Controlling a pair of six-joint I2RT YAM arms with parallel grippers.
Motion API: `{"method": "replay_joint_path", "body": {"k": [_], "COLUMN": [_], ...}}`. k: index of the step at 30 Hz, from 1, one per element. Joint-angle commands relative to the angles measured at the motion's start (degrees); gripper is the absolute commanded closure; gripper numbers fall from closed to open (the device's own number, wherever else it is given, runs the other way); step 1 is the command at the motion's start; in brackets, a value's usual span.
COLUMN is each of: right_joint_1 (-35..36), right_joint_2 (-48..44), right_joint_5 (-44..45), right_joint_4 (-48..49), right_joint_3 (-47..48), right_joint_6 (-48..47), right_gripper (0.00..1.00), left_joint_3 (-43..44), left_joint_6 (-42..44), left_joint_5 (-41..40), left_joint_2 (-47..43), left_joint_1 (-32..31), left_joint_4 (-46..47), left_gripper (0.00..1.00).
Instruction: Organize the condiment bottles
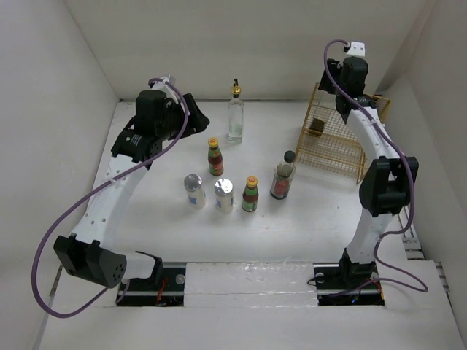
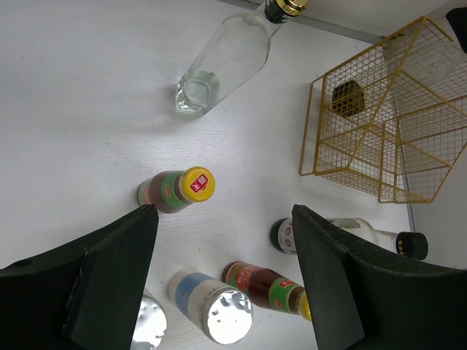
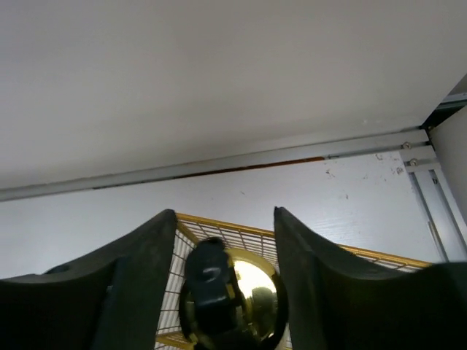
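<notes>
Overhead, we see a white desk with six condiment bottles standing loose. A clear glass bottle (image 1: 236, 117) stands near the middle of the far edge. A sauce bottle (image 1: 214, 157) stands nearer the middle. Closer to the near edge runs a row of two shakers (image 1: 194, 190) (image 1: 223, 195), a second sauce bottle (image 1: 250, 194) and a black-knobbed jar (image 1: 283, 179).

The yellow wire basket (image 1: 332, 149) sits in the far right corner. The right gripper (image 3: 225, 219) hangs over it. A second glass bottle's gold pourer (image 3: 255, 288) fills the gap between its fingers; we cannot tell whether they press on it.

The left gripper (image 2: 222, 219) hovers towards the far left corner, jaws wide apart and empty.

We judge the risks as follows:
- The bottle at the basket could catch the wire or topple if let go tilted.
- The left gripper's wide jaws could knock a neighbouring bottle in the close-set row.
</notes>
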Motion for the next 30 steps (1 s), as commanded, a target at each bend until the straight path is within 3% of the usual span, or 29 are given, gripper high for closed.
{"method": "replay_joint_path", "body": {"k": [1, 4, 10, 12, 16, 17, 19, 20, 22, 24, 26, 27, 29, 30], "right_joint_1": [-0.15, -0.67, -1.2, -1.2, 0.28, 0.29, 2.56, 3.36, 6.68, 9.24, 12.75, 13.64, 15.57, 15.59], "right_joint_2": [-4.94, -6.17, -7.75, -8.62, -11.53, -12.66, -13.2, -13.2, -13.2, -11.63, -10.92, -9.96, -8.55, -7.67], "right_joint_5": [-0.67, -0.67, -1.2, -0.67, 3.72, 3.72, -0.13, -2.32, -8.11, -10.77, -14.71, -16.73, -23.47, -26.13], "right_joint_4": [6.18, 6.18, 2.85, 2.84, 2.84, 2.84, 2.84, 2.84, 1.79, 0.03, 0.03, 0.03, 0.03, 0.03], "right_joint_3": [0.34, 1.12, 5.6, 6.4, 8.6, 9.99, 11.14, 11.67, 11.67, 11.67, 10.01, 8.79, 8.25, 8.25], "right_joint_6": [1.47, 1.47, 0.95, 0.25, -5.02, -7.21, -7.93, -8.54, -8.55, -8.55, -8.55, -8.55, -8.55, -8.55], "right_gripper": [0.36, 0.22, 0.13, 0.12, 0.1, 0.23, 0.51, 0.81, 0.92, 0.94, 0.85, 0.65, 0.44, 0.37], "left_joint_3": [0.43, -0.1, -1.16, -0.55, 0.78, 0.78, 1.31, 1.31, 1.31, 1.31, 0.78, 0.78, 0.78, 0.78], "left_joint_6": [0.18, 0.18, -0.35, -0.35, 0.18, 0.18, 0.18, 0.18, 0.18, 0.18, 0.18, 0.18, 0.18, 0.18], "left_joint_5": [0.89, 0.36, 0.36, -0.25, -0.25, -0.25, -0.25, -0.25, -0.25, -0.25, -0.25, -0.25, -1.03, -1.04], "left_joint_2": [-1.5, -2.03, -2.03, -2.03, -2.03, -2.03, -2.03, -2.55, -2.56, -2.56, -2.56, -3.08, -3.09, -3.09], "left_joint_1": [-0.11, -0.11, -0.11, -0.11, -0.11, -0.11, -0.11, -0.11, -0.11, -0.11, -0.11, -0.11, -0.11, -0.11], "left_joint_4": [2.21, 2.21, 2.21, 2.21, 2.21, 2.21, 2.21, 2.21, 2.21, 2.21, 2.73, 2.73, 2.21, 2.21], "left_gripper": [0.3, 0.3, 0.34, 0.4, 0.74, 0.9, 1.0, 1.0, 1.0, 1.0, 1.0, 1.0, 0.94, 0.86]}}
